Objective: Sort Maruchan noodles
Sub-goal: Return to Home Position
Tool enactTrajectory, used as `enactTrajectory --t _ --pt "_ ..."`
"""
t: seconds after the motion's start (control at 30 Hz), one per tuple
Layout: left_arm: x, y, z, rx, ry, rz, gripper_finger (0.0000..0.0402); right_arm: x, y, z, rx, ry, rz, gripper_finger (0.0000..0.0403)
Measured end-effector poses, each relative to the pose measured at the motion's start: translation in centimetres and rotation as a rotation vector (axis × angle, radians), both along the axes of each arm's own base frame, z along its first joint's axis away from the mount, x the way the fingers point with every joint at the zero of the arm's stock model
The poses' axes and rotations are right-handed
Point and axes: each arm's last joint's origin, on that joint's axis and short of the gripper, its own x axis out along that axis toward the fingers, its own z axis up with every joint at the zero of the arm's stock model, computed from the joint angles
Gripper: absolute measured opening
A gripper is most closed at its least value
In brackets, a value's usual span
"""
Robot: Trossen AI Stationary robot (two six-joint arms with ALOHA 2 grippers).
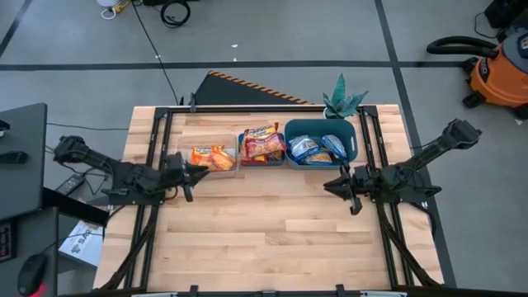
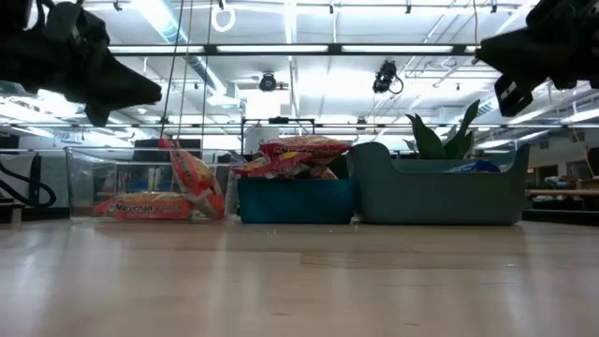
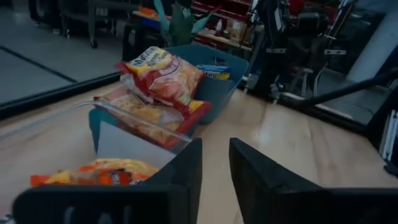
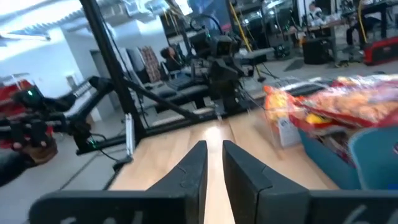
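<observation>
Noodles (image 1: 261,142) all binned: orange in the clear bin (image 1: 188,145), red in the middle blue bin (image 1: 262,162), blue-silver in the teal bin (image 1: 353,140). Left jaws and right jaws are both empty, slightly spread, hovering just in front of the bins. For homing, retract straight back and hold height. Low view shows both arms well above the table (image 2: 299,281); high view can't. Jaw gaps are readable in the wrist views.

Two dark, nearly black arms are seen, the left arm (image 1: 124,173) and the right arm (image 1: 412,169), each built of slim segments with bulkier blocks at the joints. The left claw (image 3: 214,146) and the right claw (image 4: 213,148) are each formed of two flat, matt black fingers (image 3: 180,174), tapered to blunt tips and set on a broad black crossbar.
</observation>
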Motion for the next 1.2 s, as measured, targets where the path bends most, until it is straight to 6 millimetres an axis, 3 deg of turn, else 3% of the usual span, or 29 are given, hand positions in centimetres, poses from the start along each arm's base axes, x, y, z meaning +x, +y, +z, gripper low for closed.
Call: enactTrajectory --t 0.17,0.53,0.8,1.2 --pt "-0.7 0.6 -0.5 0.062 -0.021 -0.024 0.0058 -0.8 -0.6 -0.1 0.010 0.037 -0.014 0.0054" --pt "-2.3 0.8 0.4 0.221 -0.087 -0.131 0.0020 -2.9 -1.9 0.3 0.017 -0.013 -0.077 0.0054" --pt "-2.6 0.6 0.2 0.253 -0.081 -0.242 0.0016 -3.4 -2.0 0.6 -0.023 -0.050 -0.060 0.0054" --pt "-2.6 0.7 0.3 0.172 -0.114 -0.227 0.0016 -3.4 -2.0 0.6 -0.022 -0.053 -0.060 0.0054"
